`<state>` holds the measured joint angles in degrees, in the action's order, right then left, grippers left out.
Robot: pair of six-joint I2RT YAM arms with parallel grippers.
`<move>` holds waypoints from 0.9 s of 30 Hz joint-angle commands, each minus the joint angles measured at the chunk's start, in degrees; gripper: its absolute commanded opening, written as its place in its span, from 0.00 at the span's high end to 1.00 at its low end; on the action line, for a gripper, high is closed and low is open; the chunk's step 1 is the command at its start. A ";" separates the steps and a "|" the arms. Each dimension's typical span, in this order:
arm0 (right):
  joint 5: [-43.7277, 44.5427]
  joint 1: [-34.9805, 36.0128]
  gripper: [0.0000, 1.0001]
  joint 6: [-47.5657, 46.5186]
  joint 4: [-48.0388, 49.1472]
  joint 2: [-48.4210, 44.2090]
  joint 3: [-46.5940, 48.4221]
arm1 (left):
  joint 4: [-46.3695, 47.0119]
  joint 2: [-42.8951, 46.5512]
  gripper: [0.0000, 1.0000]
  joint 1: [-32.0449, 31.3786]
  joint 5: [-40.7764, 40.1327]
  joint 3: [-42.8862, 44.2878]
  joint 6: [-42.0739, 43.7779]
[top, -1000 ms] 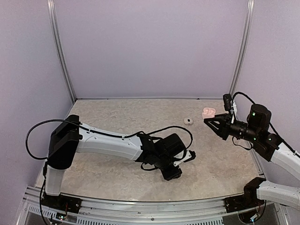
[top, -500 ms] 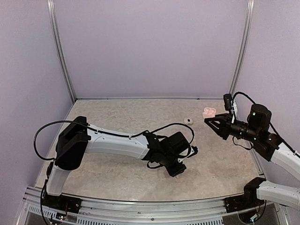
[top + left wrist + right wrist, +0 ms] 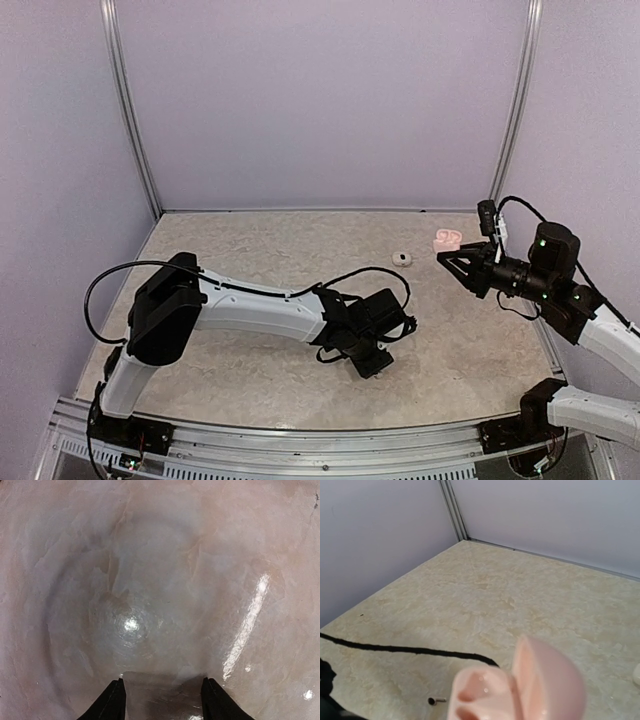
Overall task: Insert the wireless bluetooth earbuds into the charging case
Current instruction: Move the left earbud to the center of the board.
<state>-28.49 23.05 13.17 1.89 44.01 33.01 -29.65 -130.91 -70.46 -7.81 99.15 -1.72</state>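
Beige marbled desk (image 3: 250,250), lavender walls (image 3: 320,100), aluminium corner posts (image 3: 128,110); left gripper (image 3: 162,680) low over near-centre desk, released, bare surface between its fingers; right gripper (image 3: 442,256) far right, clenched on open pink charging case (image 3: 445,239); small white piece (image 3: 402,258) on desk just left of it, earbud or not, can't tell.

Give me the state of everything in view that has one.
left gripper: open, empty, over bare table.
earbud: lying loose on the table, not in a case.
charging case: lid open, raised off the table.
right gripper: shut on the charging case.
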 commanded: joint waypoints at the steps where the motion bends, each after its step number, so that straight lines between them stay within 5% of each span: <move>1: -0.27 -0.73 1.00 0.09 -0.35 -0.87 0.12 | -3.12 0.77 0.48 0.35 -2.30 -1.44 0.14; 14: -0.34 -0.82 1.00 0.05 0.04 -0.64 -0.08 | 4.94 11.54 0.48 3.34 2.37 -11.19 -4.72; 27: 0.90 -1.34 1.00 0.01 -0.79 -0.94 0.34 | -0.50 7.84 0.54 -1.16 6.70 -3.04 -8.48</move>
<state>-28.05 22.68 13.17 1.50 43.94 32.99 -27.73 -119.81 -70.22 -2.39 92.40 -8.29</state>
